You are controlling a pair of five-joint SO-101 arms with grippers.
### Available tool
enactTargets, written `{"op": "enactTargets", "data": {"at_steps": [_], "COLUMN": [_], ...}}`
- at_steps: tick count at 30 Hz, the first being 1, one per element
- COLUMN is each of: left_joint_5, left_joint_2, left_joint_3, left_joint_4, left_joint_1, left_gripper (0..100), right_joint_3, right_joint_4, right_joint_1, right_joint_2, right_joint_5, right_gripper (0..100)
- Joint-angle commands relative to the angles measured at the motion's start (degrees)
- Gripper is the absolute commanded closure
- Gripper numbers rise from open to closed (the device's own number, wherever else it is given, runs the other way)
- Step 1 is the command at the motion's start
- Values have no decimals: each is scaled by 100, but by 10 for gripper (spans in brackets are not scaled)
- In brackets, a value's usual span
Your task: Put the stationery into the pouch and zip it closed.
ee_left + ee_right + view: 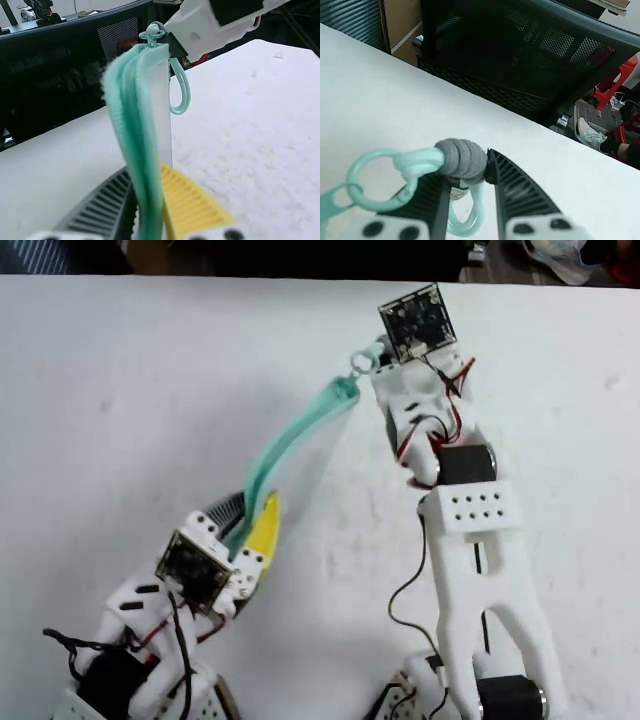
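A clear pouch [295, 435] with a mint-green zipper edge hangs stretched between the two grippers, above the white table [120, 420]. My left gripper [252, 515] is shut on its near end; in the left wrist view the zipper band [140, 115] runs between the black finger [102, 202] and the yellow finger [192, 205]. My right gripper [378, 358] is shut on the zipper pull [362, 362] at the far end. In the right wrist view the pull's grey wrapped piece [461, 157] sits between the black fingers [517, 190], with a mint ring [375, 180] beside it. A mint loop [181, 95] dangles below.
The table's far edge [200, 278] lies just behind the right gripper, with a black mesh chair [530, 50] beyond it. The right arm's white body [480, 540] crosses the right middle of the table. Bare table lies to the left and far right.
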Motion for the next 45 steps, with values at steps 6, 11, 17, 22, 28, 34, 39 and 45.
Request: {"op": "enactTargets", "data": {"at_steps": [6, 11, 17, 22, 28, 34, 39, 45], "left_joint_5": [-53, -44, -62, -70, -62, -62, -35, -44], "left_joint_2": [-57, -57, -57, -57, -57, -57, -57, -57], "left_joint_3": [-35, -62, -62, -35, -26, -26, -18, -18], "left_joint_4": [-9, 62, 44, 35, 35, 35, 44, 35], "left_joint_1": [-101, -101, -101, -101, -101, -101, -101, -101], "left_gripper": [977, 977, 977, 977, 977, 977, 977, 977], "right_joint_3": [-97, -97, -88, -88, -53, -88, -105, -844], "right_joint_4": [-180, -198, -180, 127, 1701, 3503, 4514, 5253], "right_joint_1": [488, 497, 479, 453, 462, 760, 998, 505], "right_joint_2": [40, 48, 31, -189, -1051, -2000, -2659, -3231], "right_joint_5": [-9, -9, -9, -53, -53, -9, -9, -62], "right_gripper": [983, 983, 983, 961, 711, 697, 700, 700]}}
